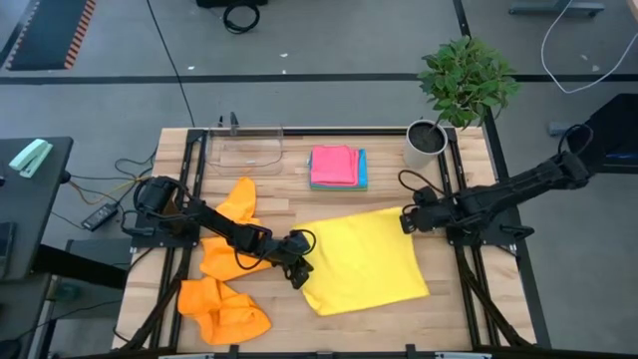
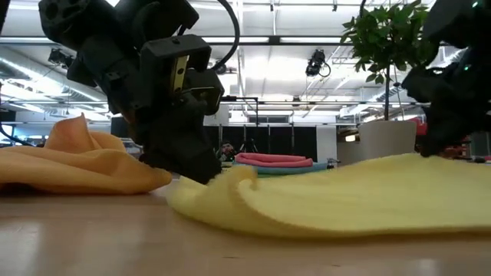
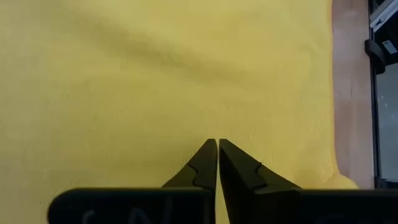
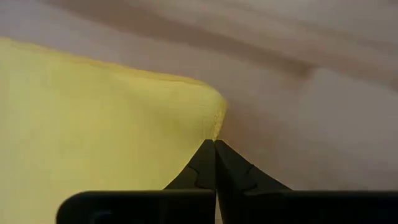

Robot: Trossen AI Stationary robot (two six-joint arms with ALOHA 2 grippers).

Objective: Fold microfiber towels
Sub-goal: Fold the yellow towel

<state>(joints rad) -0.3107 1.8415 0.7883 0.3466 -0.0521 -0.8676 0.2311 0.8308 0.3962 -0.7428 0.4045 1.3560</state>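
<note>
A yellow microfiber towel (image 1: 364, 261) lies spread out in the middle of the table. My left gripper (image 1: 297, 276) is shut at the middle of its left edge, and my right gripper (image 1: 407, 221) is shut at its far-right corner. Two crumpled orange towels (image 1: 234, 234) (image 1: 221, 309) lie on the table to the left. A folded pink towel (image 1: 334, 165) rests on top of folded blue and green ones at the back. My left gripper pinches the yellow towel near the middle of its left edge between its two fingers, slanting down from the table's left. The cloth beside the fingers is raised in a small fold (image 2: 234, 180); most of the rest lies on the table. My right gripper pinches the towel's far-right corner (image 4: 214, 127) at its fingertips, slanting down from the table's right. The cloth around that corner is lifted off the wood.
A clear plastic tray (image 1: 244, 150) stands at the back left. A potted plant (image 1: 429, 140) stands at the back right, close behind my right arm. Bare wood (image 1: 329, 204) shows between the yellow towel and the folded stack.
</note>
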